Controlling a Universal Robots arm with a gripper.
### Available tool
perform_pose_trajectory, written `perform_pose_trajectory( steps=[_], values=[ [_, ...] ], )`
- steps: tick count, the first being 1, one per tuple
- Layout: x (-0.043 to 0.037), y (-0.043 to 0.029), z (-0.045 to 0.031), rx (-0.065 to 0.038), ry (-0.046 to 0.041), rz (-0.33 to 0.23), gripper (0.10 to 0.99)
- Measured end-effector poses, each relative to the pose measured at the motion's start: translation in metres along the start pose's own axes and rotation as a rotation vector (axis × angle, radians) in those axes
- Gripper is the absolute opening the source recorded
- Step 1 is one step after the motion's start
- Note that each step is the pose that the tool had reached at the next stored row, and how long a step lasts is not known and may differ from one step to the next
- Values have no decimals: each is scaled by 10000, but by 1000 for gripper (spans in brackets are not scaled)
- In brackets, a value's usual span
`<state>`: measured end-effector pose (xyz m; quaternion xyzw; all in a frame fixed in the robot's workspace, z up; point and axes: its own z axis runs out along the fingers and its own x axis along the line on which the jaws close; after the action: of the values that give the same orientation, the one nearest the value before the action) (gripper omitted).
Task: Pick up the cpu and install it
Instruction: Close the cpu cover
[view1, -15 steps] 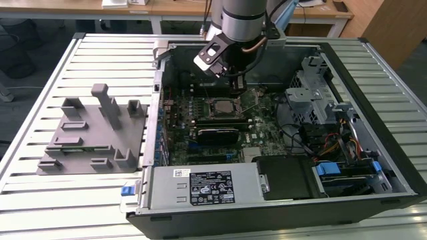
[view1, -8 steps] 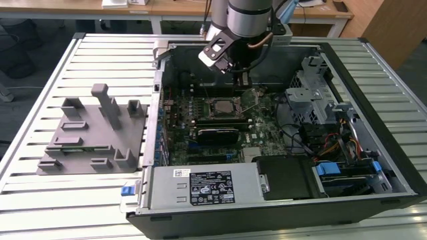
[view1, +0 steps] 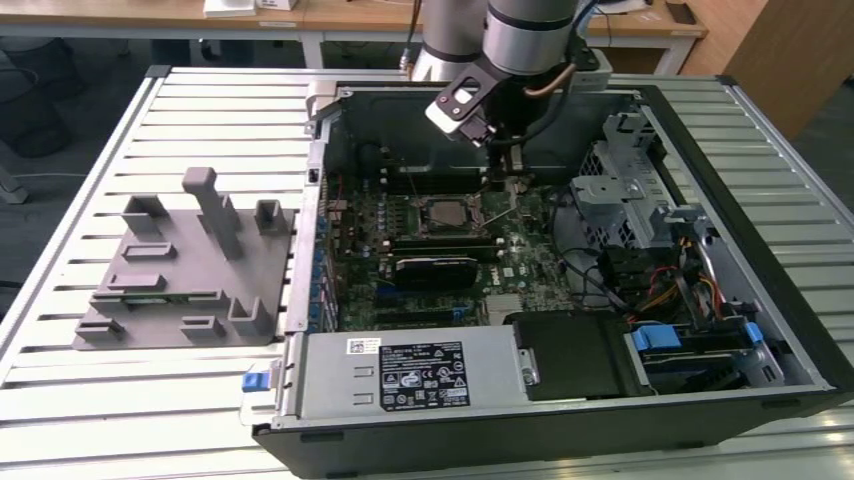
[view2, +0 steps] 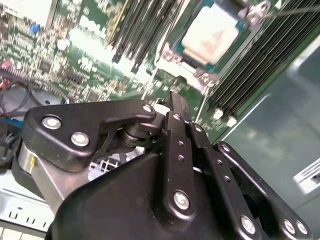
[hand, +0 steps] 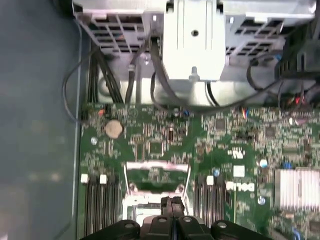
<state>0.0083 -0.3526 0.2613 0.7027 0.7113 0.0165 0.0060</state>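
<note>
Looking down into an open computer case (view1: 534, 440), laid flat on the slatted table (view1: 200, 100) to keep the motherboard (view1: 534, 260) face-up for a reach from above. Spotting the cpu (view2: 210, 35) lying square in its socket (view1: 422, 214) mid-board, silvery top up, apparently seated already. Over to the gripper (view1: 505, 178) now: hanging low just beyond the socket's far right corner, fingers (hand: 167, 206) pinched together, gripping nothing. Contact with the board impossible to judge. Off at the exterior view's left, just beside the case, a grey tray (view1: 160, 310) with upright posts.
</note>
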Motion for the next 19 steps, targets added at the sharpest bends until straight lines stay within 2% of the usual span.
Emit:
perform_pose_trajectory(
  steps=[4, 8, 11, 14, 19],
  values=[
    [-1, 107, 6, 32, 4, -9, 106],
    [-2, 144, 10, 35, 8, -174, 106],
    [-2, 168, 15, 37, 50, -341, 106],
    [6, 230, 26, 36, 87, -377, 106],
    [66, 319, 45, 37, 86, -376, 106]
  ],
)
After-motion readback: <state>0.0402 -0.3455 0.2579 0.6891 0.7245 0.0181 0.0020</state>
